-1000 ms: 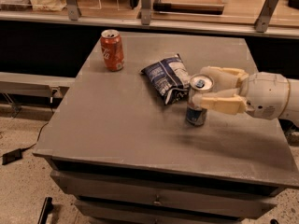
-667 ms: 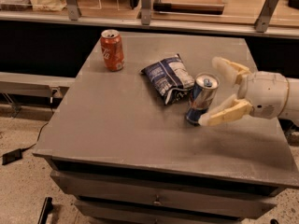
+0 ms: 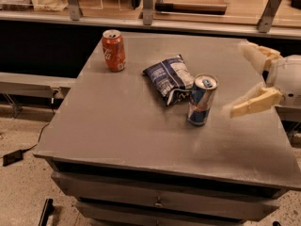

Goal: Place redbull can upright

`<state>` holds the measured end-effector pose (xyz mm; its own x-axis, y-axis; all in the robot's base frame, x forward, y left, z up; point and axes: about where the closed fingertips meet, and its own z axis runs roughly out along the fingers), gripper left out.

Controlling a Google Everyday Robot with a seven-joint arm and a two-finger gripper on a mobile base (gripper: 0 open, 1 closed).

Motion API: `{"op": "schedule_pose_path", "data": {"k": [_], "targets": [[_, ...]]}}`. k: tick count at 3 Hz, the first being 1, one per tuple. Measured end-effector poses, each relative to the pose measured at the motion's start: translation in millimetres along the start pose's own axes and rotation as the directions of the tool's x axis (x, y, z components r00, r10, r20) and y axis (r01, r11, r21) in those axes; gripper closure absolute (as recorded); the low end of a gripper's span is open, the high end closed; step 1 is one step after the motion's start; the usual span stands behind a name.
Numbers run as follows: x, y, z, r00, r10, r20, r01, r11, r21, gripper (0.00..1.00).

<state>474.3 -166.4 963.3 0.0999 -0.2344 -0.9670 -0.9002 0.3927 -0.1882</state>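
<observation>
The redbull can (image 3: 202, 100), slim and silver-and-blue with a silver top, stands upright on the grey table (image 3: 131, 131), right of centre, touching the edge of a snack bag. My gripper (image 3: 241, 79) is to the right of the can, apart from it and empty. Its two cream fingers (image 3: 251, 103) are spread wide open, one at the back and one at the front.
A dark blue and white snack bag (image 3: 169, 78) lies just left of the can. A red-orange cola can (image 3: 114, 50) stands upright at the table's far left. A shelf with posts runs behind the table. A cable lies on the floor at left.
My gripper has let go of the redbull can, opened wide and drawn back to the right. The can stays standing upright on the table.
</observation>
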Motion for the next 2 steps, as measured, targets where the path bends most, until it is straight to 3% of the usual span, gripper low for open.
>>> {"op": "schedule_pose_path", "data": {"k": [1, 2], "targets": [[-9.2, -14.5, -37.5, 0.999, -0.041, 0.022, 0.038, 0.9891, 0.142, 0.00], [-9.2, -14.5, -37.6, 0.999, -0.041, 0.022, 0.038, 0.9891, 0.142, 0.00]]}}
